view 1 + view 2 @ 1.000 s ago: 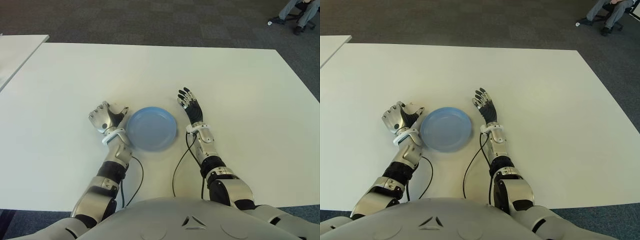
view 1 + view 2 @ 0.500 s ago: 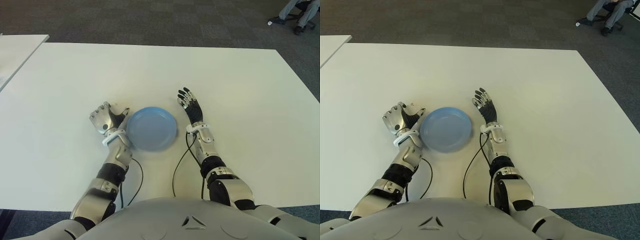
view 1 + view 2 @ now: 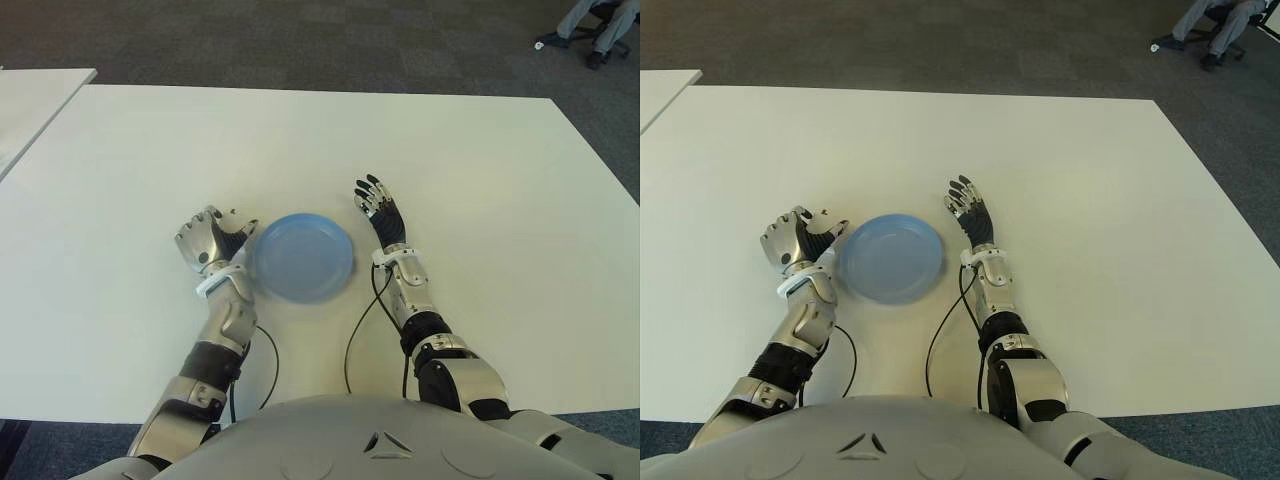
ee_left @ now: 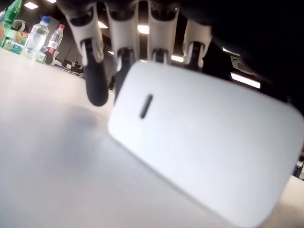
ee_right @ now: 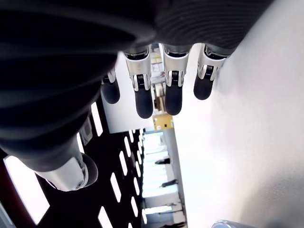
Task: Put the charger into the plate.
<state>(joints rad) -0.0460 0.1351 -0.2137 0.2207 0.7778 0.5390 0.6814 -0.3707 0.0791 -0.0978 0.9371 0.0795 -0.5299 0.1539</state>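
The white charger (image 4: 204,147), a rounded block with a small slot, fills the left wrist view, and my left hand's fingers (image 4: 95,71) are curled around it. From the head, my left hand (image 3: 212,238) shows shut just off the left rim of the blue plate (image 3: 303,257), with a bit of the charger (image 3: 244,222) peeking out toward the plate. The plate lies flat on the white table (image 3: 480,180) with nothing in it. My right hand (image 3: 378,210) shows to the right of the plate, fingers straight and spread, holding nothing.
Black cables (image 3: 355,340) trail from both wrists toward my body. A second white table (image 3: 40,100) stands at the far left. A seated person's legs (image 3: 600,25) show on the dark carpet at the far right.
My left forearm has swung a little to the left and the shut hand has tilted toward the plate's rim. The right hand and the plate have not moved.
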